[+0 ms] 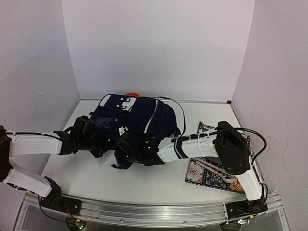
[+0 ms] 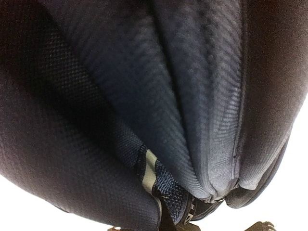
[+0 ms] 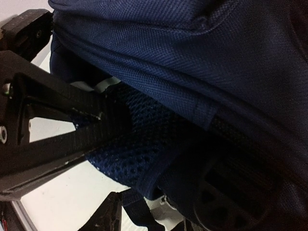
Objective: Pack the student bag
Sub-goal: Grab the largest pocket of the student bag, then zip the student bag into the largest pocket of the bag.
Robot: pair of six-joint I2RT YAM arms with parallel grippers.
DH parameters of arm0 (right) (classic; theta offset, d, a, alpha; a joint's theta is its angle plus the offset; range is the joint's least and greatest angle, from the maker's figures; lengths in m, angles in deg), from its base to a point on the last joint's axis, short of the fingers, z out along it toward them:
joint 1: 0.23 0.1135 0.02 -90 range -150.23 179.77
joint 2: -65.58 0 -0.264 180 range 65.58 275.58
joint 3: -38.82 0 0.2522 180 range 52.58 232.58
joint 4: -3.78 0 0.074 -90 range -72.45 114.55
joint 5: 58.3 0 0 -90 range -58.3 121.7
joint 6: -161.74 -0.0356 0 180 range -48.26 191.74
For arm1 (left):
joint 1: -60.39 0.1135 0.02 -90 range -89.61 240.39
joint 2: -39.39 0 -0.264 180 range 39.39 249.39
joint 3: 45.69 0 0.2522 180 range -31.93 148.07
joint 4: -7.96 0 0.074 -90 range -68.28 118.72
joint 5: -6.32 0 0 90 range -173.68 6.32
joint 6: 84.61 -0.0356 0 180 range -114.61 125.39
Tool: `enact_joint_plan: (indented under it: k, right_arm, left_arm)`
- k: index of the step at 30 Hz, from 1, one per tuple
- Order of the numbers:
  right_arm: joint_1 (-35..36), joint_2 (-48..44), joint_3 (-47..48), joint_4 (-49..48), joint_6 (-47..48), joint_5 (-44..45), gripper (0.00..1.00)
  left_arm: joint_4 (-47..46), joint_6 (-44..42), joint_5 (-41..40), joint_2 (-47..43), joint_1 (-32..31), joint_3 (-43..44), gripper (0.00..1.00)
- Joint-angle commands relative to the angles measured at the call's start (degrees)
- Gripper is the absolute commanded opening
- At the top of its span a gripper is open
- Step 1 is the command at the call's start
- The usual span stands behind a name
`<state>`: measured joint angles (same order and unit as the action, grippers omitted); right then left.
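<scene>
Nearest, along the bottom of the top view, a metal rail (image 1: 154, 211) carries both arm bases at the edge of the white table (image 1: 96, 178). At lower right a patterned mat (image 1: 207, 175) lies flat, partly under the right arm, which reaches leftward across it. The right gripper (image 1: 126, 151) sits at the near, lower edge of the student bag (image 1: 149, 118), left of the frame's centre. Its wrist view shows one black finger (image 3: 57, 130) slanting in from the left edge with its tip against the bag's (image 3: 192, 57) blue mesh panel. The other finger is not clearly seen, so I cannot tell whether this hand is open or closed on anything. The left arm comes in from the left edge, and the left gripper (image 1: 98, 142) is pressed against the bag's left side with its fingers apart. Its wrist view is filled by folds of navy fabric (image 2: 192, 96) with a pale stripe (image 2: 150, 168) low in the frame. That view does not show whether cloth is pinched between the fingers. The bag itself rests on the table at mid-frame between the two hands, bulging upward, with a thin pale trim line (image 1: 153, 113) curving over it. Just behind its top edge a small orange object (image 1: 131, 95) peeks out. Farthest back, the white backdrop wall (image 1: 159, 43) closes the scene.
</scene>
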<state>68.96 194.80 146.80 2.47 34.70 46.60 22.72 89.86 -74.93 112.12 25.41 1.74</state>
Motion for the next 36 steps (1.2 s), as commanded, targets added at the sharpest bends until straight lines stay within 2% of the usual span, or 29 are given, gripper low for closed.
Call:
enact_joint_plan:
  k: [1, 7, 12, 19, 26, 31, 36]
  right_arm:
    - [-0.1, 2.1, 3.8, -0.8, 1.1, 5.5, 0.42]
    - [-0.1, 3.4, 6.4, 0.5, 2.0, 8.6, 0.26]
    - [-0.1, 1.1, 2.1, 1.4, 2.6, 8.8, 0.0]
    - [-0.2, -7.3, -9.6, 1.4, 4.1, 6.8, 0.0]
    - [-0.2, -14.0, -18.6, 1.4, 4.8, 5.1, 0.0]
    - [-0.2, -16.7, -23.1, 1.4, 4.6, 3.6, 0.0]
    - [-0.6, -22.4, -28.9, 1.6, 5.8, 2.3, 0.0]
  left_arm:
    - [-6.1, 0.5, 4.1, -0.3, -1.8, 4.4, 0.0]
    - [-6.1, 0.7, 3.8, -0.9, -2.1, 4.1, 0.0]
    - [-6.0, 0.0, 2.6, -1.7, -2.0, 3.5, 0.0]
    - [-5.1, -2.5, -0.1, -2.0, -1.4, 3.0, 0.0]
    - [-0.9, -7.3, -1.3, -2.7, 2.1, 4.2, 0.0]
    - [4.5, -11.9, -2.5, -3.9, 5.4, 4.5, 0.0]
    - [12.0, -20.1, -8.3, -6.3, 9.6, 4.7, 0.0]
